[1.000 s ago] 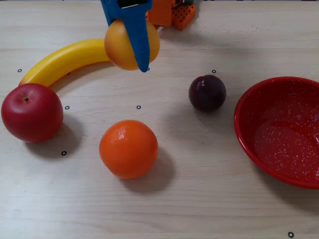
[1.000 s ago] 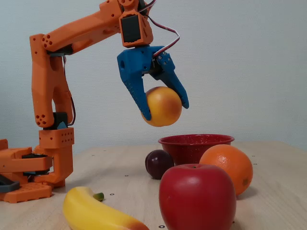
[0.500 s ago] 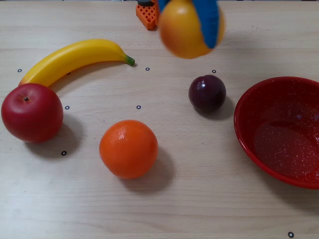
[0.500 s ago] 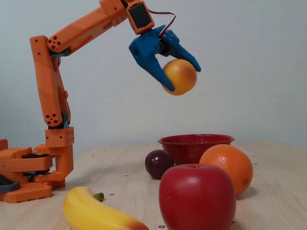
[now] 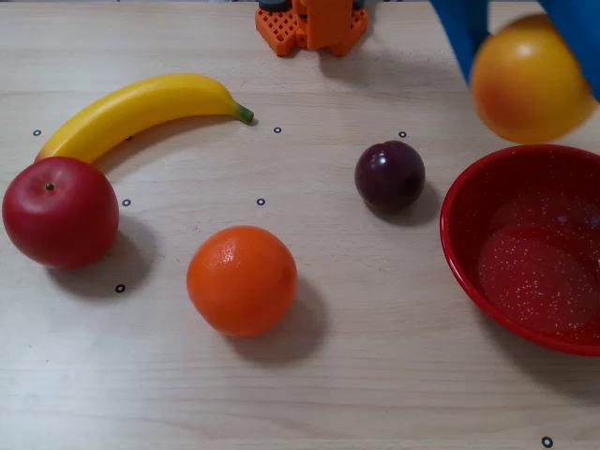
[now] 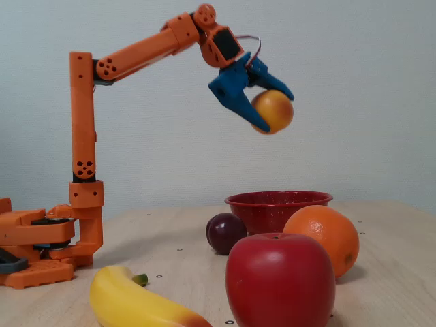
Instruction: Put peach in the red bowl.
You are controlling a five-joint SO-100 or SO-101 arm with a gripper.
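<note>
The peach point(image 5: 531, 79) point(image 6: 273, 112), yellow-orange with a reddish blush, hangs high in the air between the blue fingers of my gripper point(image 6: 274, 112), which is shut on it. In a fixed view from above, the gripper point(image 5: 534, 66) and peach sit at the top right, over the far rim of the red bowl point(image 5: 469, 202). From the side, the red bowl point(image 6: 278, 203) stands on the table well below the peach. The bowl's speckled inside holds nothing.
A dark plum point(image 5: 390, 174) lies just left of the bowl. An orange point(image 5: 242, 279), a red apple point(image 5: 60, 212) and a banana point(image 5: 141, 108) spread across the table's left half. The arm's orange base point(image 6: 41, 238) stands at the far edge.
The arm has stretched out and carried the peach rightward, from above the banana's tip past the plum to above the bowl's far rim. It also rose higher. The other fruits stayed put.
</note>
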